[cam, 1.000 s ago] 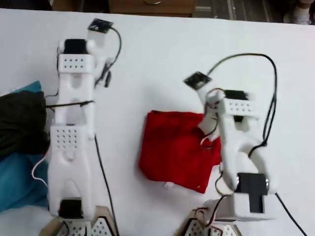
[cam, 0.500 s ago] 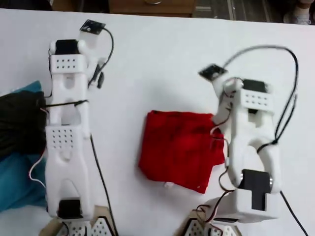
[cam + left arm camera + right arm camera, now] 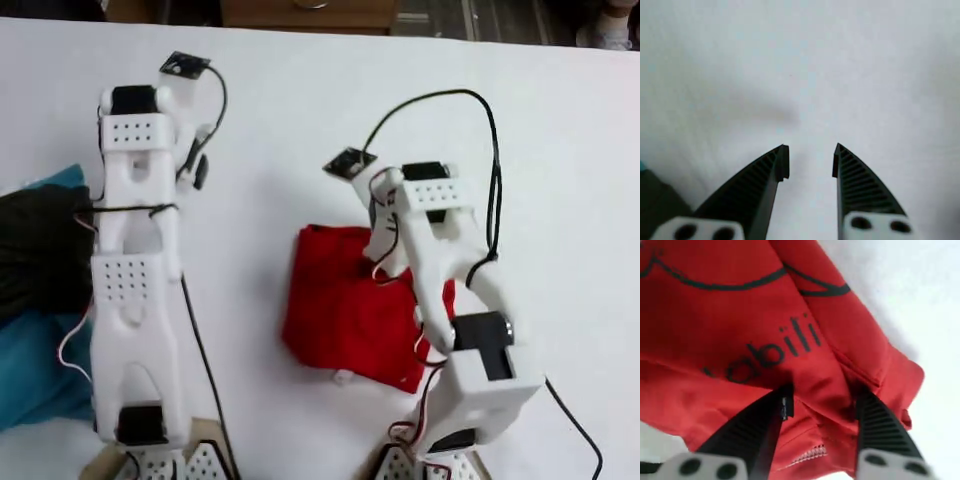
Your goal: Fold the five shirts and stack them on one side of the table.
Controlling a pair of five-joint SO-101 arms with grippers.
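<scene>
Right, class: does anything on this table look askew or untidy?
The red shirt lies folded but skewed to the table edge, a small white tag poking out toward the arms' bases. At the side, the dark shirt sits lumpy on the teal shirt, not squared up.

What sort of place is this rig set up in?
Probably a lab or workshop bench for cloth-folding trials: a white table, two white arms mounted at its near edge, a red shirt, and a dark shirt and teal shirt heaped at one side.

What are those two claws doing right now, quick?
Left gripper: open, empty, over the white table.
Right gripper: open, over the red shirt.
</scene>
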